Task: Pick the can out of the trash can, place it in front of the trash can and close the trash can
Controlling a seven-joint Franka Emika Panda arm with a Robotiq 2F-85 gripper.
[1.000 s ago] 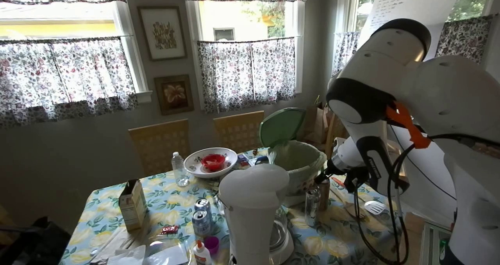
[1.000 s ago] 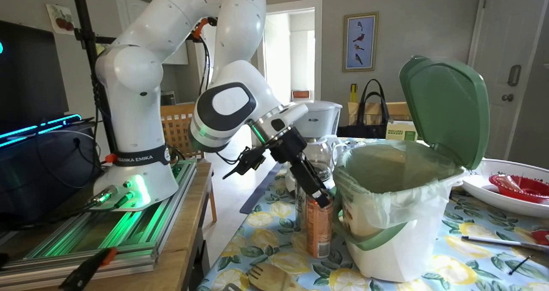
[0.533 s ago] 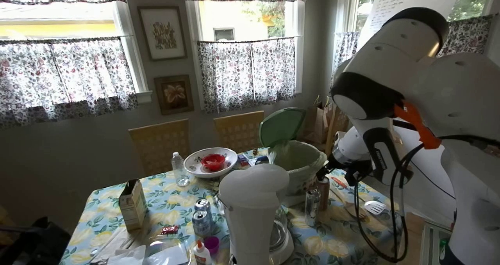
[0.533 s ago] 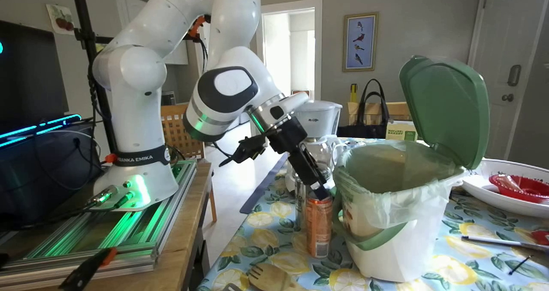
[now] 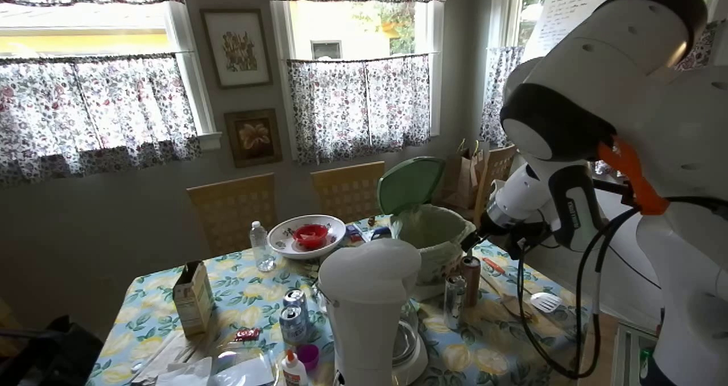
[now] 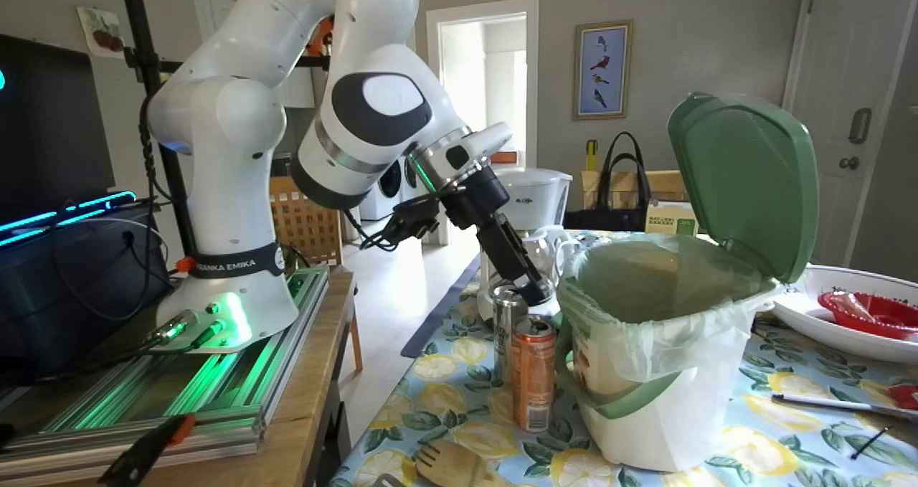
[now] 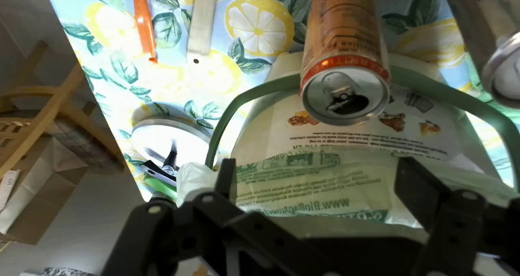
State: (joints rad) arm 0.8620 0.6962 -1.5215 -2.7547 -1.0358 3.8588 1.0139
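– Quick status pls, view by view.

– OK. In an exterior view, the orange can (image 6: 534, 379) stands upright on the tabletop (image 6: 459, 376), just beside the trash can (image 6: 681, 419). Lid (image 6: 749, 186) is up, i.e. not closed.

– And the hand (image 6: 532, 291)?

– Tilted down, nr the can's top but apart from it. Can't tell how wide from there, it's side-on. Silver can (image 6: 506, 325) stands right behind the orange one; touching or not, can't say.

– Next?

– In an exterior view, same story: can on the tabletop, lid up. Coffee maker (image 5: 369, 301) hides part of the trash can. Hand's nr the trash can's rim, width n/a there too.

– Wrist view?

– Clearest. Fingers (image 7: 420, 190) wide apart, nothing gripped. Can's opened top shows clear of both; liner bag (image 7: 313, 186) fills the gap behind.

– So how far along are we?

– Imo pick & place are done: can's out, hand isn't on it. It stands by the printed side, prob. the front, tho that's my guess.

– What's left?

– Just closing the lid, afaict. Hand prob. has to go up & round to push it over from behind, w/o knocking the can or snagging the bag.
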